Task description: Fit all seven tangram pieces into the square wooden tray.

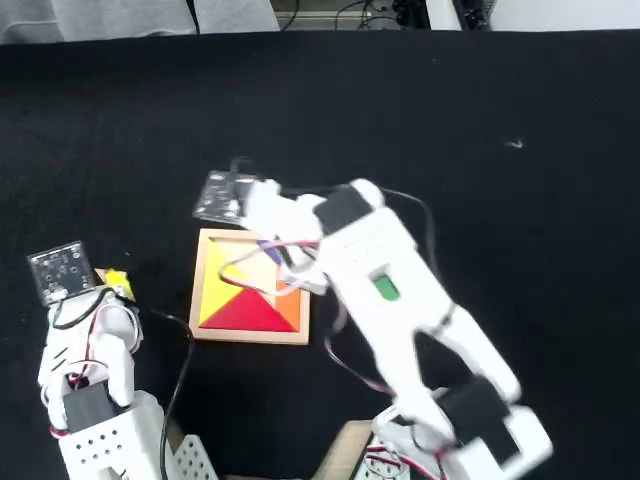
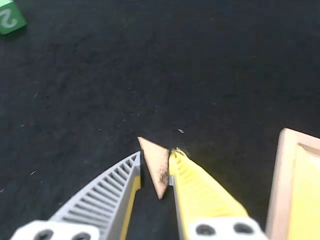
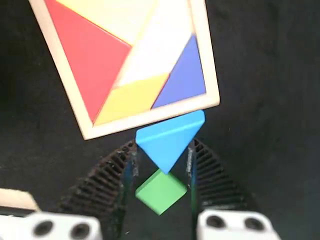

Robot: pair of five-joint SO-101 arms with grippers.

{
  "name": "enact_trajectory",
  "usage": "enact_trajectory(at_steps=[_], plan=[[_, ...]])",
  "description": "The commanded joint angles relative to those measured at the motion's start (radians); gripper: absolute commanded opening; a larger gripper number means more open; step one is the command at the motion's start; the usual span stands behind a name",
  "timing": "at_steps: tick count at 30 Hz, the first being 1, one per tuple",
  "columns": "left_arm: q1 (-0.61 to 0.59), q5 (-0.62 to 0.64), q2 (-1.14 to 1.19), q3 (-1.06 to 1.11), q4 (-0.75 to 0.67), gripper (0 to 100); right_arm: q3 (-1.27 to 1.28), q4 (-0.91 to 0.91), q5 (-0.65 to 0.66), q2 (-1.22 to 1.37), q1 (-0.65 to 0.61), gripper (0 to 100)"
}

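The square wooden tray (image 1: 250,335) lies at the table's middle with a red triangle (image 1: 255,312) and yellow and orange pieces in it. My right gripper (image 3: 162,146) is part open around a blue triangle (image 3: 170,137) just outside the tray's rim (image 3: 150,122). A green square (image 3: 161,191) lies under it between the black fingers. In the tray a red triangle (image 3: 87,60), a yellow piece (image 3: 130,97) and a blue triangle (image 3: 185,77) lie flat. My left gripper (image 2: 156,154) grips a small tan triangle (image 2: 156,170) on edge, left of the tray (image 2: 280,185).
The right arm (image 1: 390,290) reaches over the tray's right side, its gripper (image 1: 258,210) at the tray's right edge. The left arm (image 1: 90,370) stands at the front left. A green block (image 2: 10,17) lies on the black cloth beyond the left gripper. Cables hang near the tray's front.
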Motion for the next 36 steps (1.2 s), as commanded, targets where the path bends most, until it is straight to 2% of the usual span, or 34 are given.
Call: enact_trajectory(at_steps=[1, 5, 11, 19, 22, 25, 31, 36], plan=[[-0.088, 0.002, -0.012, -0.047, 0.052, 10, -0.194, 0.005, 0.048, 0.163, -0.049, 14.1], [-0.157, 0.000, -0.012, -0.059, 0.098, 10, -0.366, 0.009, 0.118, 0.355, -0.071, 14.1], [-0.160, -0.002, -0.012, -0.053, 0.097, 10, -0.529, 0.011, 0.192, 0.549, -0.107, 14.1], [-0.157, -0.002, -0.012, -0.024, 0.044, 10, -0.605, 0.120, 0.189, 0.575, -0.046, 12.3], [-0.157, -0.002, -0.012, -0.010, 0.020, 10, -0.565, 0.144, 0.150, 0.575, -0.044, 0.5], [-0.157, -0.002, -0.012, -0.010, 0.020, 10, -0.512, 0.120, 0.084, 0.584, -0.044, 1.1], [-0.157, -0.002, -0.012, -0.010, 0.021, 10, -0.401, -0.057, 0.006, 0.585, -0.048, 1.1], [-0.157, -0.002, -0.012, -0.010, 0.021, 10, -0.387, -0.075, -0.026, 0.621, -0.075, 1.1]])
